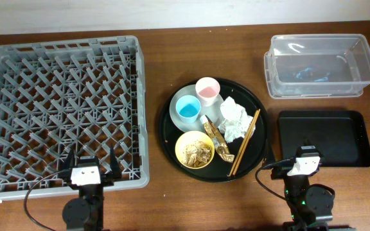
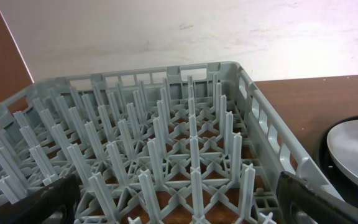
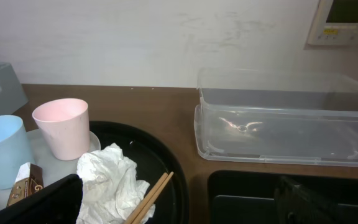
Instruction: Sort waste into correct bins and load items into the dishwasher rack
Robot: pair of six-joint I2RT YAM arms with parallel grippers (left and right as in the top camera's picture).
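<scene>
Left claw: spread wide, nothing gripped, hung over near edge of dishwasher rack.
Right claw: spread wide, nothing gripped, hung at near edge of black tray.
Between them, round black tray. Nearest on it: yellow bowl, food scraps inside.
Beside bowl: wrapper, its print too small to be read.
Chopsticks laid against tissue.
Farther: blue cup, pink cup, both stood on plate.
Farthest: clear tub on counter.

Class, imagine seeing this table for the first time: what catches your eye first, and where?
The large empty grey rack fills the left of the table. In the middle, a round black tray holds a pink cup, a blue cup, a yellow bowl and a crumpled white tissue. On the right stand a clear tub and a shallow black tray.
</scene>
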